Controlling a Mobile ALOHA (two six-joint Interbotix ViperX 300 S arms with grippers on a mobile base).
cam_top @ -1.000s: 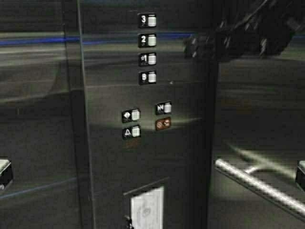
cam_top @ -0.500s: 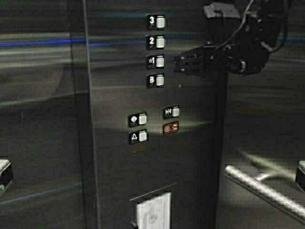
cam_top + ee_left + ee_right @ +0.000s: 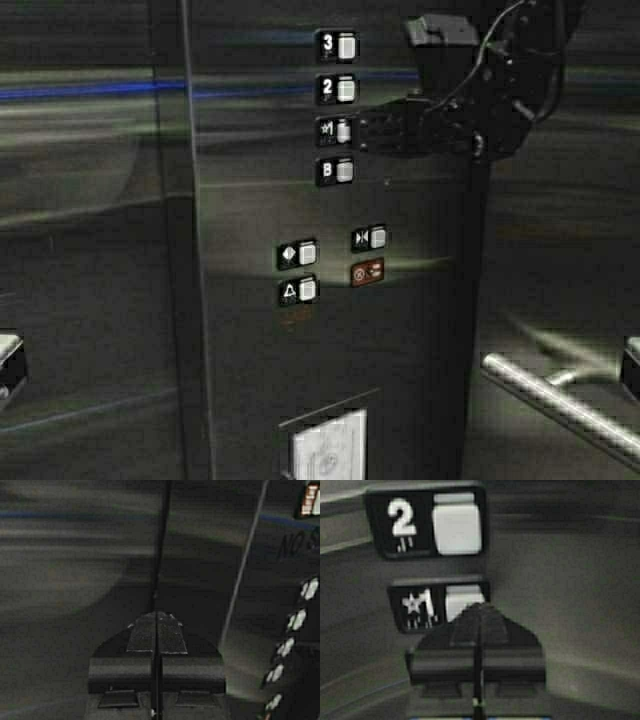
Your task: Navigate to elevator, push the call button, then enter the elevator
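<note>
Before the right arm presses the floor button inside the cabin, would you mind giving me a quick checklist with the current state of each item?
1. Robot inside the elevator, facing the steel button panel: ok.
2. right gripper level with the star-1 floor button: ok; its tip overlaps that button in the right wrist view.
3. Right fingers together for a single pressing tip: ok.
4. Tip touching the button: cannot tell.
5. Neighbouring 2 button and B button free of the gripper: ok.
6. left gripper closed, pointed at bare steel wall: ok.
</note>
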